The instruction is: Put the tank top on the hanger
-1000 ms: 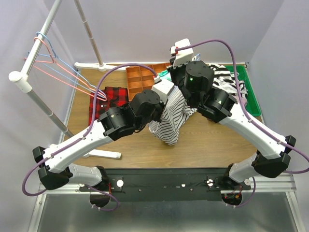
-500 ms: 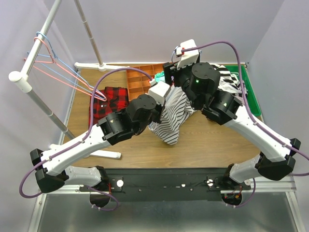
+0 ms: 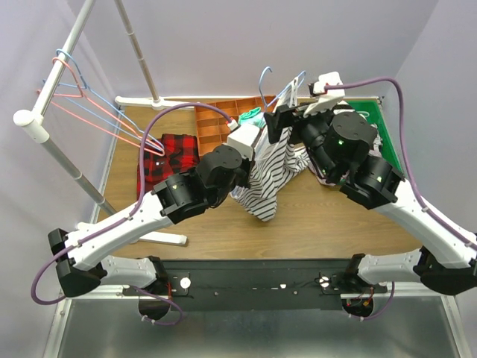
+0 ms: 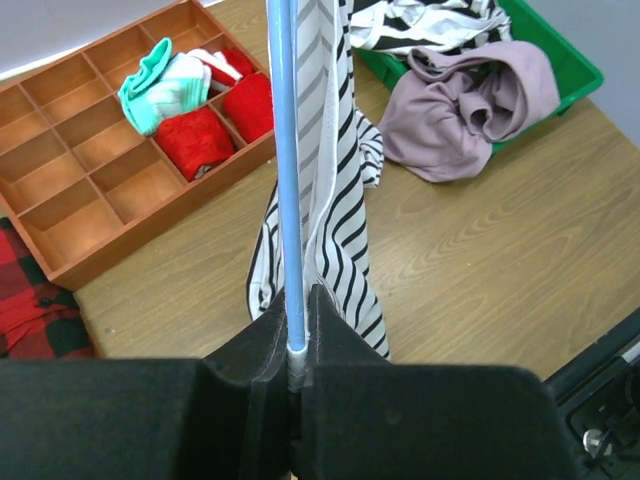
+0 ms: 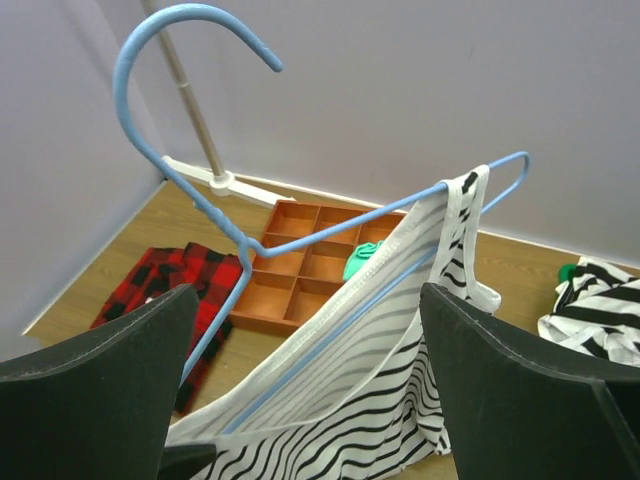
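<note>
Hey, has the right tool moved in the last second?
Yes. The right tool has opened and shifted slightly right, still close to the tank top.

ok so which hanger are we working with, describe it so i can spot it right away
Look above the middle of the wooden table. There the left gripper is shut on a light-blue wire hanger, with the thin-striped tank top hanging from it. The other wire hangers hang bare on the rail at far left.
</note>
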